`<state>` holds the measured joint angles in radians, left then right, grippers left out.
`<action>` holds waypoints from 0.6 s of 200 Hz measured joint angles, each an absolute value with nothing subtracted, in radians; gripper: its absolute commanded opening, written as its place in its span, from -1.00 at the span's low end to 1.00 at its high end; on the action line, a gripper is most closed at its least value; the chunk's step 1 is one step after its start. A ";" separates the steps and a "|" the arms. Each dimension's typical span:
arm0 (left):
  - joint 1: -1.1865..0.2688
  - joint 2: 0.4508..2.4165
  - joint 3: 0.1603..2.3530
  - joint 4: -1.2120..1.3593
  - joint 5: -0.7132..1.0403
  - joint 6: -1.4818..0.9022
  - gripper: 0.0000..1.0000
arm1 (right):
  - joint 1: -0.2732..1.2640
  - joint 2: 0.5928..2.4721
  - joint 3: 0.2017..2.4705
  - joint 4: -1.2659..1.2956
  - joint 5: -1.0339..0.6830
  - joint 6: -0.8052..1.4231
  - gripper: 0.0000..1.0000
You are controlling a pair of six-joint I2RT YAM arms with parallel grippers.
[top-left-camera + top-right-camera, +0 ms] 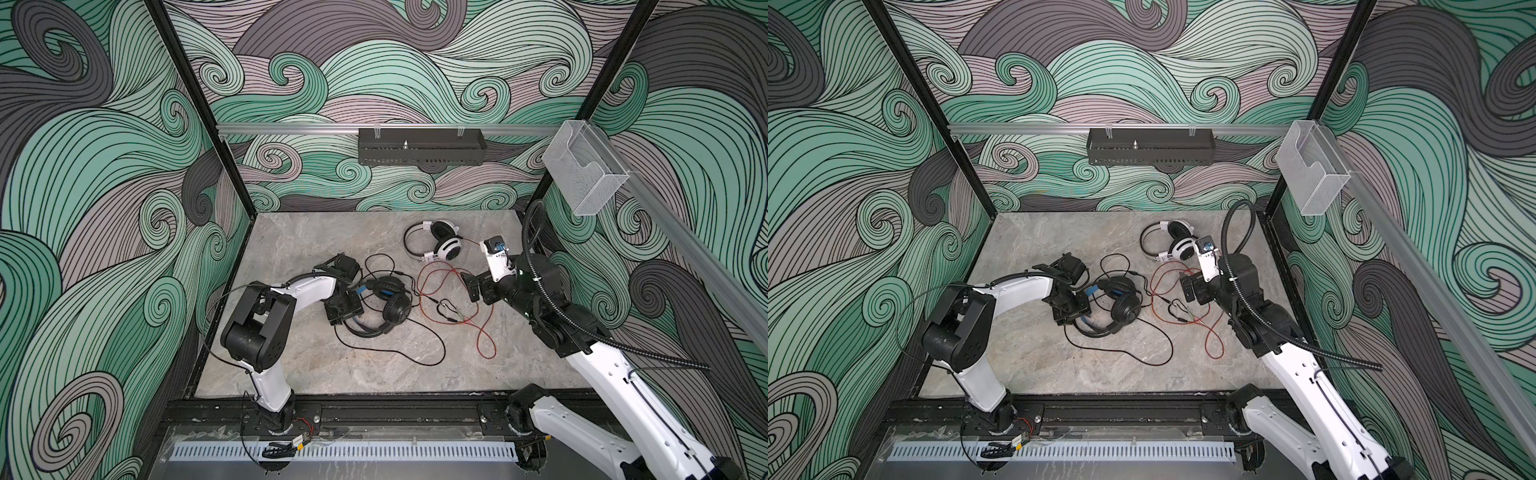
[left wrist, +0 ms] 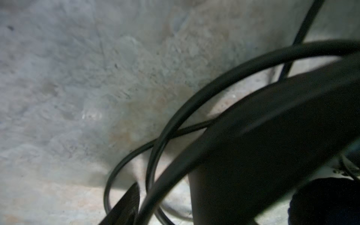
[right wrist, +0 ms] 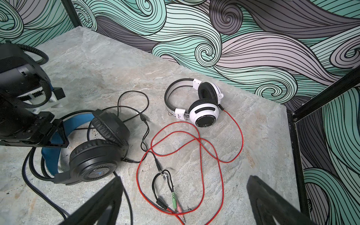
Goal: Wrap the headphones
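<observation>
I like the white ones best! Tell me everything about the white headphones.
The white headphones are an over-ear set: glossy white plastic cups, black cushions, a black-and-grey headband on thin metal sliders. They lie on the marbled table toward the back, one cup showing its cushion, the other its white shell. A thin red cable runs from the cups and sprawls in loose loops, unwrapped. Nothing grips them.

The tabletop (image 3: 116, 64) looked like matt, veined grey stone. The black headset (image 3: 91, 165) had matt plastic cups and wrinkled leather-like pads; the white headset (image 3: 204, 115) showed glossy white plastic. Its red cable (image 3: 242, 136) looked smooth. The bin (image 1: 582, 174) was light grey metal mesh, the rail (image 1: 291, 129) brushed metal.
</observation>
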<state>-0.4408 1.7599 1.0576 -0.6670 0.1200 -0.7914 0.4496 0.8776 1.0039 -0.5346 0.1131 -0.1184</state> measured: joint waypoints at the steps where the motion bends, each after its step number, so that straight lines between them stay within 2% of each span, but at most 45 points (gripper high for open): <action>1: -0.441 1.760 1.059 -0.667 0.119 -0.793 0.15 | 0.450 0.878 1.004 -0.535 0.113 -0.118 0.99; 50: -0.496 1.802 1.100 -0.704 0.004 -0.812 -0.16 | 0.451 0.928 1.004 -0.535 0.108 -0.073 0.99; 74: -0.513 1.812 1.113 -0.723 -0.052 -0.814 -0.64 | 0.451 0.946 1.004 -0.536 0.099 -0.060 0.99; 98: -0.513 1.819 1.127 -0.734 -0.083 -0.787 -1.00 | 0.451 0.945 1.004 -0.537 0.089 -0.051 0.99; 120: -0.513 1.819 1.158 -0.752 -0.110 -0.754 -1.00 | 0.451 0.935 1.003 -0.544 0.072 -0.051 0.99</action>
<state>-0.5133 1.8194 1.1576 -0.7525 -0.1101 -0.7540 0.4515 0.9352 1.0035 -0.5442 0.0715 -0.0509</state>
